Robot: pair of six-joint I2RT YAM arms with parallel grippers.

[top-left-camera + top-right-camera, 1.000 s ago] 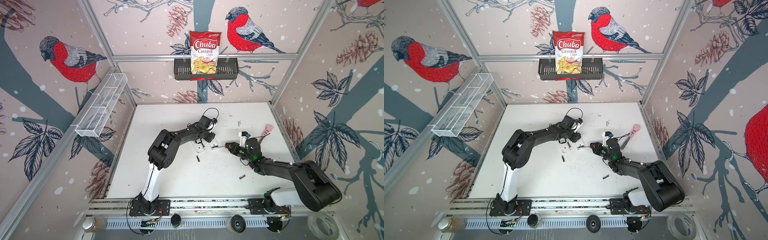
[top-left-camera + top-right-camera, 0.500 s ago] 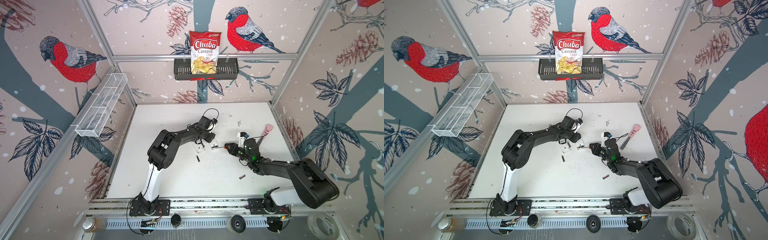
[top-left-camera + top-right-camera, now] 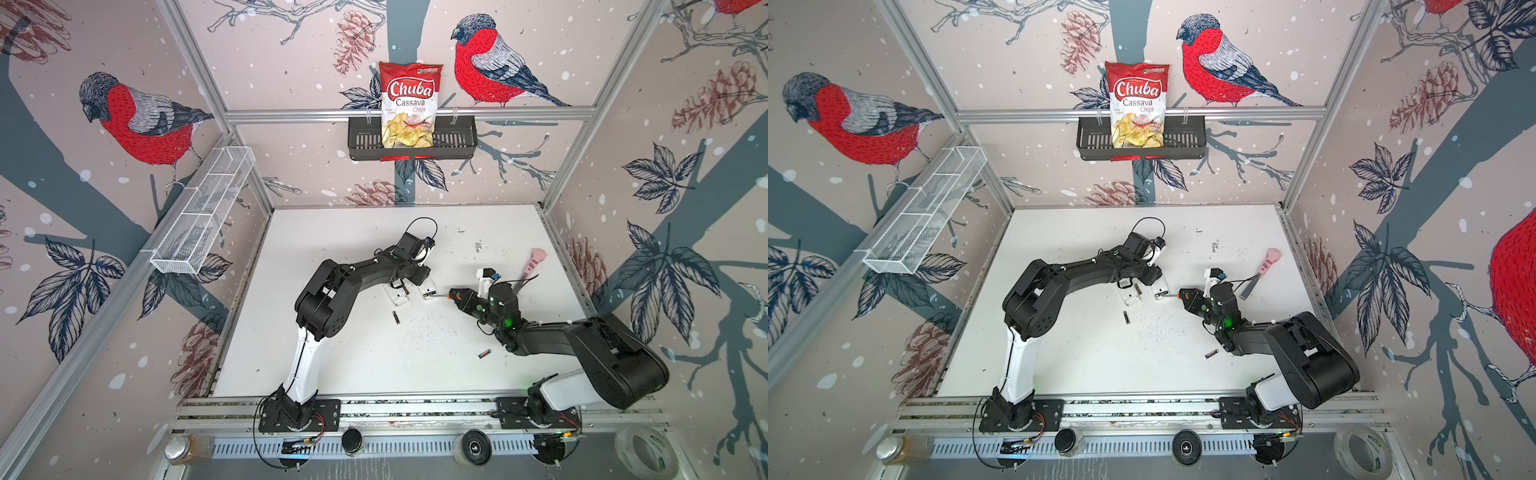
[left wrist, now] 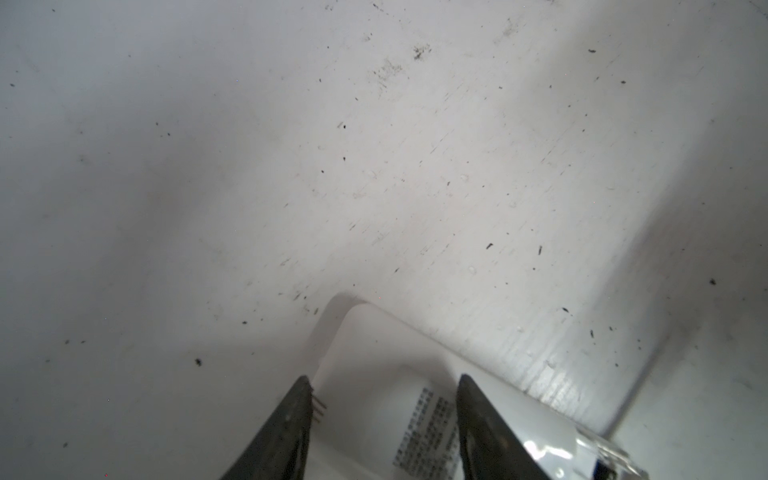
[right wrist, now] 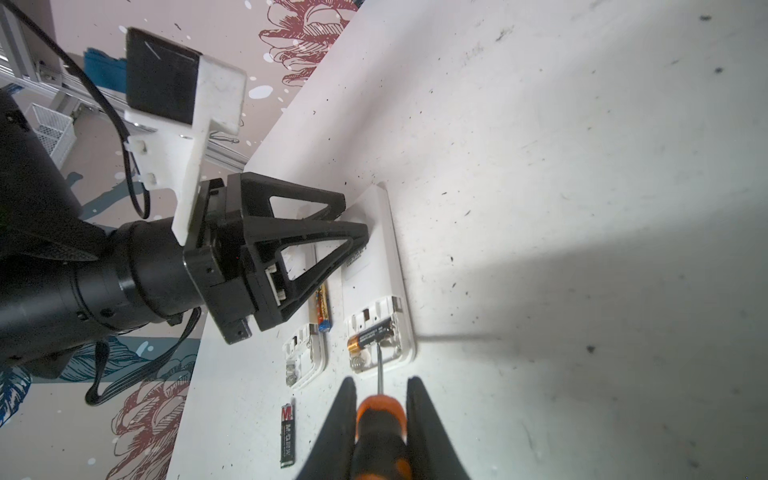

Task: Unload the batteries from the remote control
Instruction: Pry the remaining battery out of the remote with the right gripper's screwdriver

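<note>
Two white remotes (image 5: pixel 376 262) (image 5: pixel 305 357), four batteries (image 5: pixel 370 334) (image 5: pixel 322 307) (image 5: pixel 287 432) (image 3: pixel 484 354), one orange-handled screwdriver (image 5: pixel 380 419), one pink-handled tool (image 3: pixel 534 262)

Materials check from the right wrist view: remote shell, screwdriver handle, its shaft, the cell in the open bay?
By look: remote shell, white moulded plastic, smooth with a soft sheen; screwdriver handle, orange and black, matte, probably plastic or rubber; shaft, thin and grey, likely bare steel; cell, probably a metal can under a printed black wrap, copper-gold end band.

"Chuba Cassava Chips" on the red-and-white chip bag (image 3: pixel 409 104)
</note>
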